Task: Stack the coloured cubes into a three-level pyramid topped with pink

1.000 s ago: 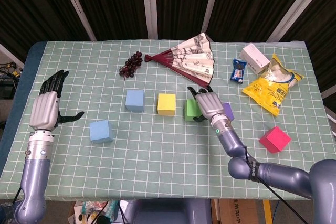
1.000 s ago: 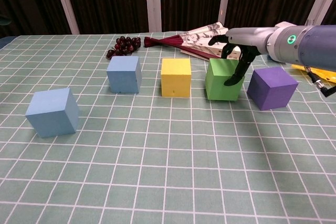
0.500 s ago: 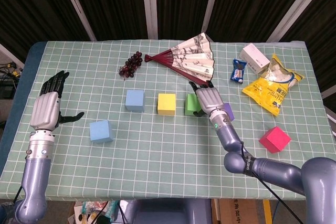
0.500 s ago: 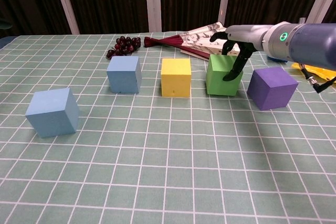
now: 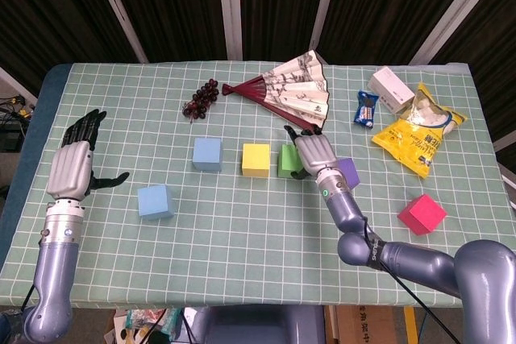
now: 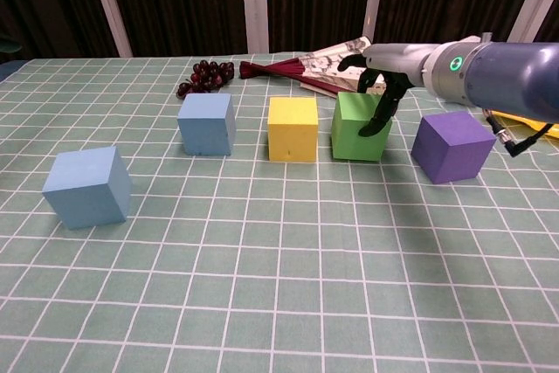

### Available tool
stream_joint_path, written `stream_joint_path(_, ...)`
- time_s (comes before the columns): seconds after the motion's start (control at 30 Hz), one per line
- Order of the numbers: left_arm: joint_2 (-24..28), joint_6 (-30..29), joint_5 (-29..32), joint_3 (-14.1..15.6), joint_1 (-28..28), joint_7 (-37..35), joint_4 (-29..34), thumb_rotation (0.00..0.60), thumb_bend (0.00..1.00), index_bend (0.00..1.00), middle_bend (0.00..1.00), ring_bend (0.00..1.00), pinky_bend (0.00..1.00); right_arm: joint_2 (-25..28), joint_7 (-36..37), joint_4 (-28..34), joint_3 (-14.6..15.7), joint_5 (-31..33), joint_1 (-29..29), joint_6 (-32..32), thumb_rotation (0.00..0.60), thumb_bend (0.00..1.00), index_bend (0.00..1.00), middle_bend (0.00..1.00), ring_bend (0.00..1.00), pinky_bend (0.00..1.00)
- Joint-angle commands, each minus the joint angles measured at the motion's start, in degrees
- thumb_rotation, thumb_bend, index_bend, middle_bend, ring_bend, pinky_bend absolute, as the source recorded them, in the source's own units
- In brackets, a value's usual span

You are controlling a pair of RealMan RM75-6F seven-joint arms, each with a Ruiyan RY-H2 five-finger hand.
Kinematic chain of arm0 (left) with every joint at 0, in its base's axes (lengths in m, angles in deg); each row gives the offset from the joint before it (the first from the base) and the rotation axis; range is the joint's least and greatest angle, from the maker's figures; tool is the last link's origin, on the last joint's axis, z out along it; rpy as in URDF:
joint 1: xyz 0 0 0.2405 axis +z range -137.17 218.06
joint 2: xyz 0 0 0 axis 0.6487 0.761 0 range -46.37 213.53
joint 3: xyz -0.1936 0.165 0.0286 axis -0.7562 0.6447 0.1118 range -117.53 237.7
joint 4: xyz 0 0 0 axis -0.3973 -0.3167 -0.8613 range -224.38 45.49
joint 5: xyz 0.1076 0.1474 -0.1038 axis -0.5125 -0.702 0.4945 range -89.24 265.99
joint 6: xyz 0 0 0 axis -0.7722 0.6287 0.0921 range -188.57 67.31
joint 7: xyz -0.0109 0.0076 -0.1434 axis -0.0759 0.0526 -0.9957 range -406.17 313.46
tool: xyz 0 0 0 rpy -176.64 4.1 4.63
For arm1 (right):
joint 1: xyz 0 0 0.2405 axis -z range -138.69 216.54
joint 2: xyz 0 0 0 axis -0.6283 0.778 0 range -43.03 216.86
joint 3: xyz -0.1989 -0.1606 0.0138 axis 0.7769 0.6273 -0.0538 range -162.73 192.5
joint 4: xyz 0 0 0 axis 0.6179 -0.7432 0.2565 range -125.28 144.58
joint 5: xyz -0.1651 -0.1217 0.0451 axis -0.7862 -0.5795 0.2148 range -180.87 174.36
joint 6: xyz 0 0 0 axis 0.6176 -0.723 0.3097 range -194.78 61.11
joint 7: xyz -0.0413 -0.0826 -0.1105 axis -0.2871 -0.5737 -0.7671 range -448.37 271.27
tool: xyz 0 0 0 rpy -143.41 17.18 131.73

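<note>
Green cube (image 6: 358,127), beside yellow cube (image 6: 293,127) on worktop (image 6: 279,286), grasped by right hand (image 6: 384,85); left hand (image 5: 74,163) released, fingers spread; snack bag (image 5: 418,130) closed, contents hidden.

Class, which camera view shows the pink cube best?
The head view. The pink cube sits in full sight there, alone near the table's right edge, below the yellow snack bag and away from the row of cubes. The chest view shows nothing of it; it lies outside that frame.
</note>
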Motion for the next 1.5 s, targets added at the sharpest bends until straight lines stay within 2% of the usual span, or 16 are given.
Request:
stream_joint_path(0.03, -0.02, 0.12, -0.05, 0.08, -0.04, 0.01, -0.01, 0.600, 0.11, 0.00, 0.00, 0.00, 0.00, -0.25, -0.10, -0.14, -0.10, -0.02, -0.21, -0.13, 0.600, 0.24, 0.06, 0.42, 0.19, 0.00)
stream_joint_path(1.5, 0.29, 1.30, 1.19, 0.05, -0.21, -0.79, -0.72, 0.600, 0.11, 0.00, 0.00, 0.00, 0.00, -4.00, -0.96, -3.63, -0.81, 1.05, -1.55, -0.51, 0.600, 0.24, 0.06, 0.42, 0.19, 0.00)
